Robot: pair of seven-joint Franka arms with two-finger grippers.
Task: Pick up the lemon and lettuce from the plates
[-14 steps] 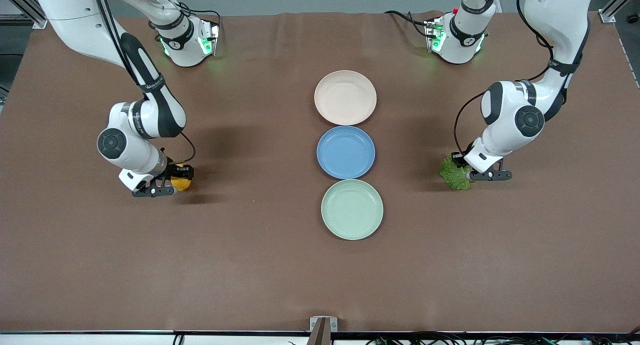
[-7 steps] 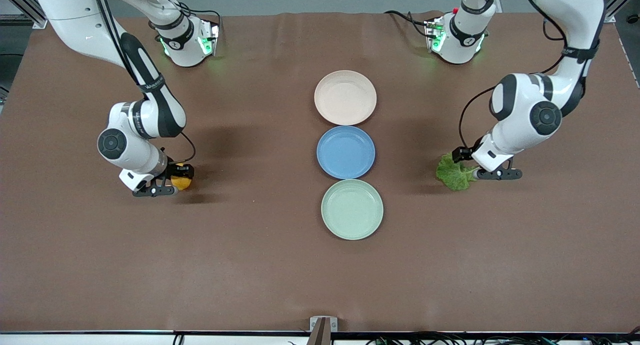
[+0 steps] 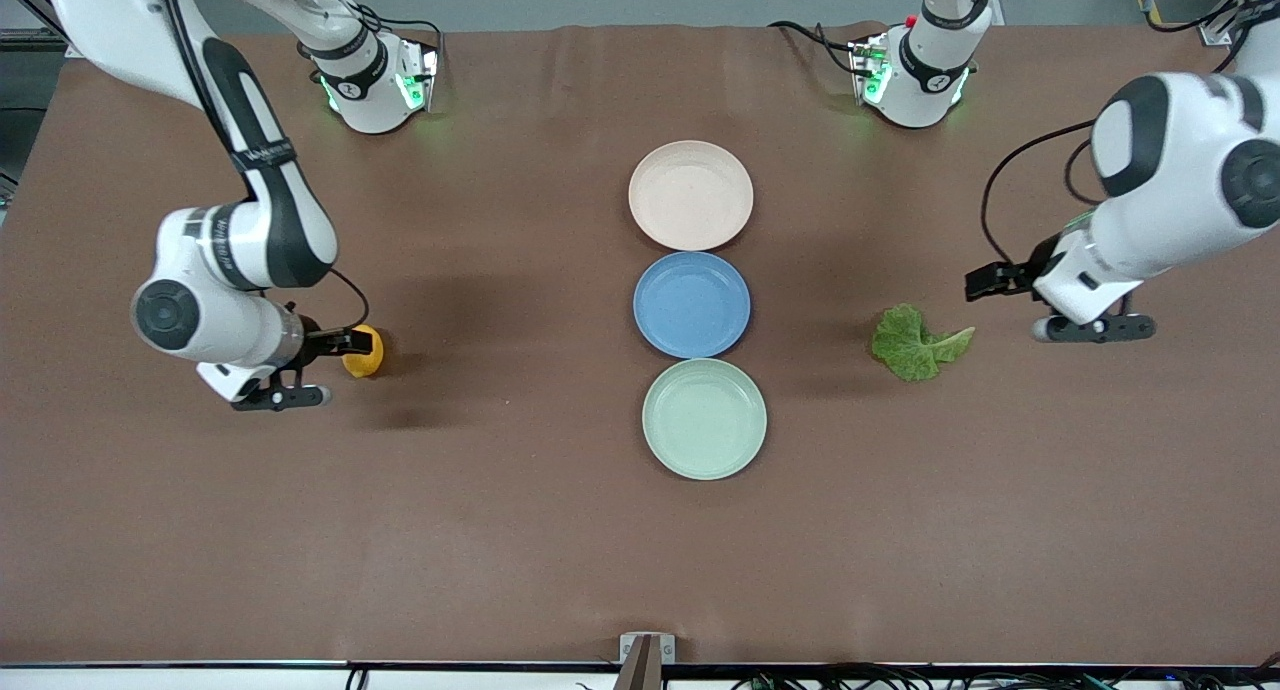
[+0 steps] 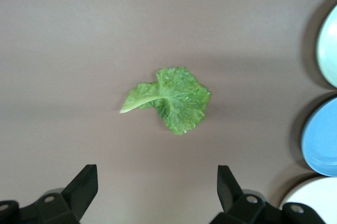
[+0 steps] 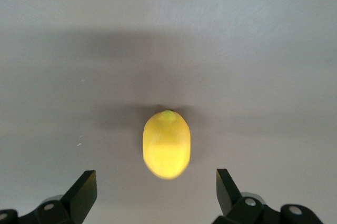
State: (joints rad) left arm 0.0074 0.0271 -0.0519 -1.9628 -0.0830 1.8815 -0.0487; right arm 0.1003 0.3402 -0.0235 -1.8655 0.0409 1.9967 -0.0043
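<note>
The lemon [image 3: 362, 356] lies on the brown table toward the right arm's end; in the right wrist view [image 5: 166, 145] it sits just ahead of the fingertips. My right gripper [image 3: 330, 370] [image 5: 156, 182] is open and empty, raised beside the lemon. The lettuce [image 3: 915, 343] [image 4: 176, 98] lies flat on the table toward the left arm's end. My left gripper [image 3: 1035, 308] [image 4: 156, 179] is open and empty, over bare table beside the leaf's stem end. The beige-pink plate [image 3: 690, 195] and the mint green plate [image 3: 704, 419] are both empty.
A blue plate [image 3: 691, 304] sits between the two plates in the middle of the table, empty. The left wrist view shows the rims of the mint plate [image 4: 329, 45], blue plate [image 4: 321, 137] and pale plate [image 4: 310, 203].
Both grippers have let go and pulled back. The left one left the lettuce and moved toward its end of the table. The right one opened off the lemon and rose.
</note>
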